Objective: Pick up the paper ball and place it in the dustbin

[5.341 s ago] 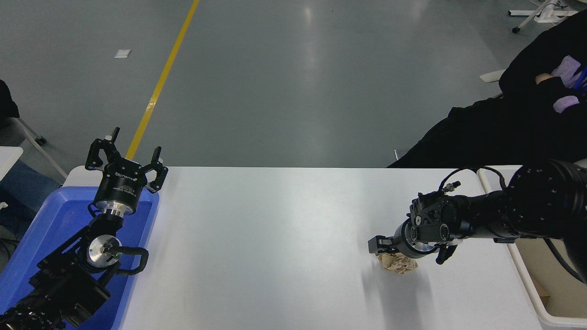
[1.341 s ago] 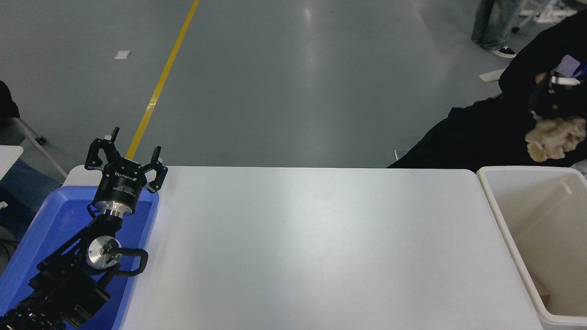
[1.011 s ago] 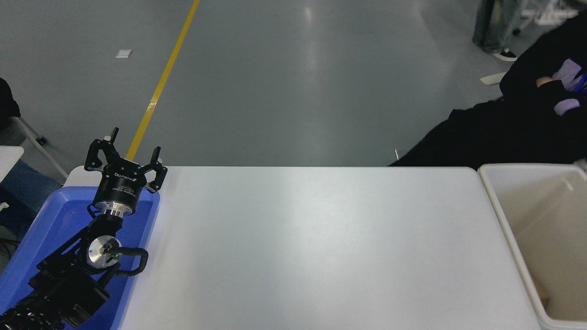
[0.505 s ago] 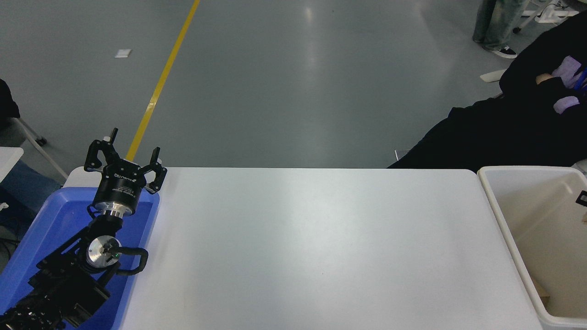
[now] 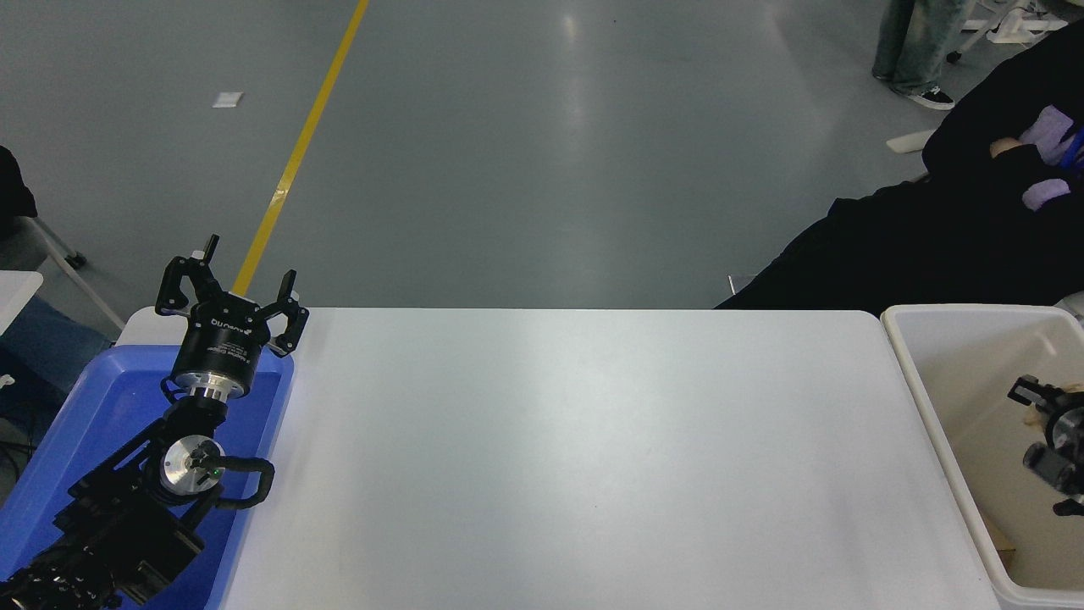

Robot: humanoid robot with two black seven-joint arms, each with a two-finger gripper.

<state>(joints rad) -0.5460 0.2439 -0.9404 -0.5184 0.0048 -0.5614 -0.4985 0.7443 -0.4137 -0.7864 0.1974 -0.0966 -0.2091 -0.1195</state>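
Glossy grey floor (image 5: 542, 152) (soft ceiling glare) with a yellow line (image 5: 298, 152); white table (image 5: 576, 457) in front.

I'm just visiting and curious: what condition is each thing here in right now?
Left hand: fingers spread open, holding nothing, parked over the blue tray.
Right hand: over the dustbin's opening at the picture's right edge; open or shut can't be told.
Paper ball: only a tan sliver shows beside the right hand.
Dustbin: upright, open-topped.
Blue tray: flat on the table's left end.
White table: bare.
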